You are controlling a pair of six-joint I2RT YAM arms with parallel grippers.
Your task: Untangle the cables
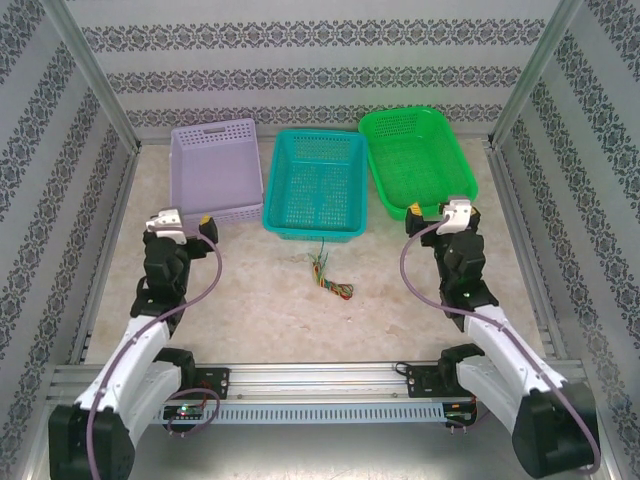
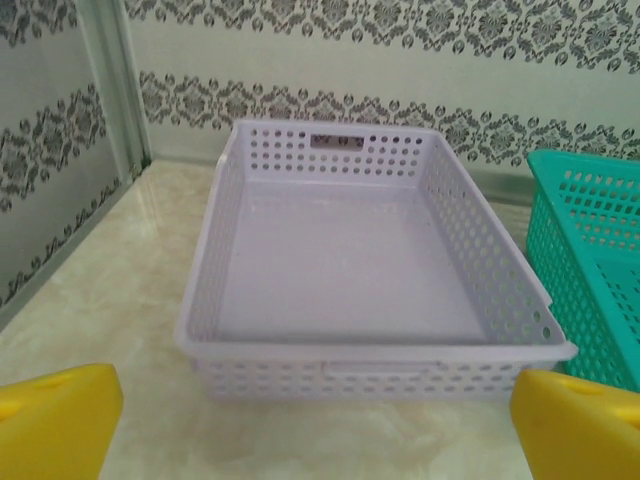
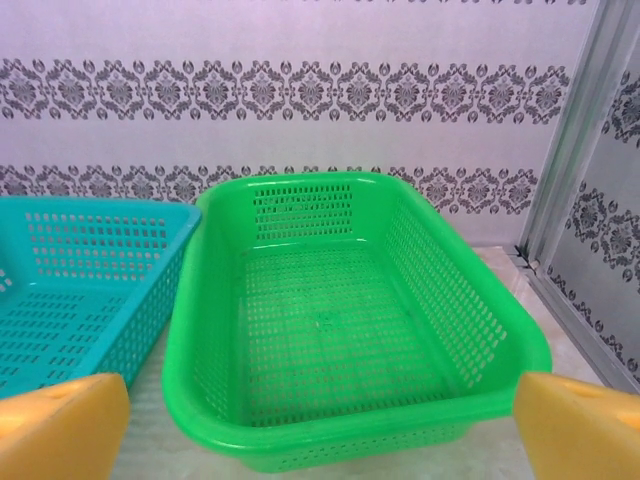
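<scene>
Cables (image 1: 326, 272) lie in a loose green, yellow and red tangle on the table (image 1: 250, 300), just in front of the teal basket (image 1: 313, 228). Left gripper (image 1: 190, 222), well apart from them, faces the purple basket (image 1: 215, 133), right gripper (image 1: 440, 213) the green basket (image 1: 405, 113); both stand with jaws wide, holding nothing.

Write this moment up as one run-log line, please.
cables: bundled on table before teal basket, untouched | left gripper: open, facing purple basket | right gripper: open, facing green basket

glossy perforated plastic baskets (image 1: 313, 180); polished marble-look table (image 1: 260, 290).
</scene>
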